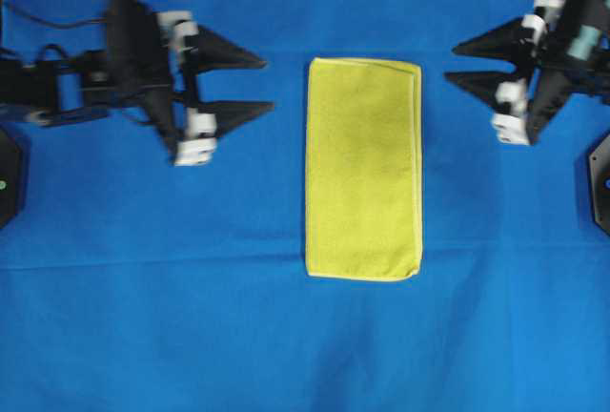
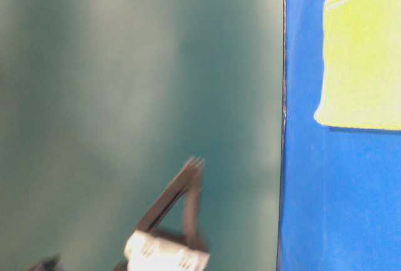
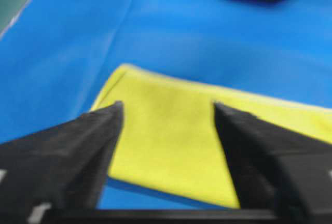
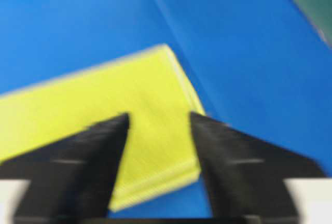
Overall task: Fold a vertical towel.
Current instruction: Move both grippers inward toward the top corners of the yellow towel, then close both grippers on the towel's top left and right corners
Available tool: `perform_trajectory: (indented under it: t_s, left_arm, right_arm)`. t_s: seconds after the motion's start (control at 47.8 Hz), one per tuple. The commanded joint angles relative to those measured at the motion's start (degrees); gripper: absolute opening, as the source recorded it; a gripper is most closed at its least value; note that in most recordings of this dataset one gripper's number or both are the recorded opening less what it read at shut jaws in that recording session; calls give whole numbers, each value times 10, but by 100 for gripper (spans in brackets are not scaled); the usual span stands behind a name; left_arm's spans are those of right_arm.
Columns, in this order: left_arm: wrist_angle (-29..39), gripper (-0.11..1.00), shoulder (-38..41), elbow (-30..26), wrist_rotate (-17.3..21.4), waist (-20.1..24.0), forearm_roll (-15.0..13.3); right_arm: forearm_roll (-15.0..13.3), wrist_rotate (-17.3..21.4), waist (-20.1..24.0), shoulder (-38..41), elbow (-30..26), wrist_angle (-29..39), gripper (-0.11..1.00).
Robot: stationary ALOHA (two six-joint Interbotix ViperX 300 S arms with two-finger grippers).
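Note:
The yellow towel (image 1: 363, 169) lies flat on the blue cloth in the middle of the overhead view, long side running top to bottom, its right edge showing stacked layers. It also shows in the left wrist view (image 3: 176, 146), the right wrist view (image 4: 104, 115) and the table-level view (image 2: 363, 58). My left gripper (image 1: 267, 83) is open and empty, to the left of the towel's upper part, apart from it. My right gripper (image 1: 450, 62) is open and empty, to the right of the towel's upper corner, apart from it.
The large blue cloth (image 1: 191, 317) covers the table. Its edge (image 2: 283, 127) borders a green surface in the table-level view, where one dark finger (image 2: 182, 196) shows. Black arm bases sit at the far left (image 1: 10, 178) and far right (image 1: 600, 183).

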Motion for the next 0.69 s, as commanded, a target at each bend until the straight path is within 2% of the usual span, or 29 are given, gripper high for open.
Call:
perform_trajectory:
  t_s: [0.0, 0.042, 0.356, 0.669]
  left_arm:
    - [-4, 76, 48, -40, 0, 18, -1]
    - [-4, 79, 71, -52, 0, 25, -1]
    - [-5, 78, 219, -128, 0, 62, -1]
    - [-4, 78, 303, -177, 0, 83, -1]
  right_arm:
    - [-4, -1, -19, 41, -20, -3, 63]
    - [-7, -2, -25, 64, -25, -4, 64]
    - [-18, -4, -48, 225, -70, -32, 61]
    - [-18, -4, -67, 321, -97, -68, 61]
